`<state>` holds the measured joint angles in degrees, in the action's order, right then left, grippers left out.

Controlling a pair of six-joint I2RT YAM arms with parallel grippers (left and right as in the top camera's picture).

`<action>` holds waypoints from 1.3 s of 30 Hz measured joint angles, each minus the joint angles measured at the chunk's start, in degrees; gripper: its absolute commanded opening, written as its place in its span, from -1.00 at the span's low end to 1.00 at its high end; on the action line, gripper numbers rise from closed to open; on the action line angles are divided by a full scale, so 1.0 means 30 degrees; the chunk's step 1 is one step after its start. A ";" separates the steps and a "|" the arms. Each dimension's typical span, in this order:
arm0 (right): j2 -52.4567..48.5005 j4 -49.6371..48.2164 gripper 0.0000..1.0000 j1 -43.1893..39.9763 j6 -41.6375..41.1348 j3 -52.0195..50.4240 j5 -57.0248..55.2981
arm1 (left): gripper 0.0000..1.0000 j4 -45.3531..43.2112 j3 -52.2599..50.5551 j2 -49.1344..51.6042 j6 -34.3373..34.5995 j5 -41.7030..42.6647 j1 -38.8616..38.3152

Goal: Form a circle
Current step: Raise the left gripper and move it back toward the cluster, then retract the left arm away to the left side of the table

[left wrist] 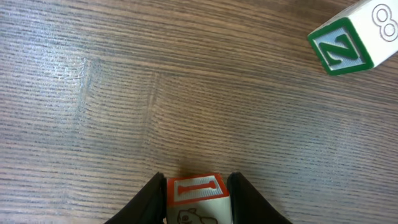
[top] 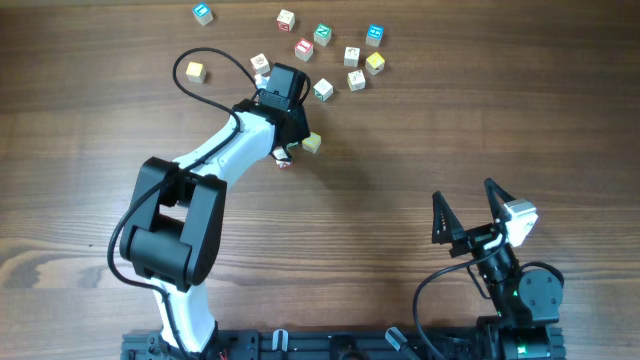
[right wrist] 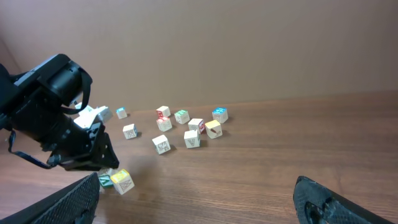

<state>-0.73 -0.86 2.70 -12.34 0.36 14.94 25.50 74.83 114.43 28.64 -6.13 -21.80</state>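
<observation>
Cubes crowd the far side of the brown wood-grain table [top: 420, 130]. About eight small wooden cubes [top: 351, 55], white-faced with red, green, blue or yellow marks, sit in a ragged cluster toward 12 o'clock in the overhead view. They lie near one another but mostly apart, and they do not yet form a closed ring. A blue-marked cube [top: 203, 13] and a yellowish cube [top: 195, 71] lie well off at 9 to 10 o'clock from that cluster.

The white-and-black left arm [top: 215, 155] reaches from the 7 o'clock edge to just below the cluster. The left gripper [left wrist: 196, 180] is clamped on a red-bordered white wooden cube [left wrist: 198, 194] whose side face carries the letter I. In the left wrist view both dark fingers [left wrist: 150, 198] press against its sides. Whether this cube rests on the table or is lifted cannot be told.

A green-bordered wooden cube [left wrist: 341, 50], marked Z with an 8 on a neighbouring white face, lies at 2 o'clock from the red-bordered white wooden cube. It is near but apart, with bare table between them.

The right gripper [top: 463, 192] hangs at 4 o'clock of the table with its jaws spread wide, well apart from every cube.
</observation>
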 measured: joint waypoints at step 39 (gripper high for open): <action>0.0000 0.0000 1.00 0.0000 0.0000 0.0000 0.0000 | -0.20 0.0277 0.0000 0.0000 0.0437 0.0517 0.0000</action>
<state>-0.73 -0.86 2.70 -12.34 0.36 14.94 26.33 74.83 114.43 29.95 -4.58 -21.80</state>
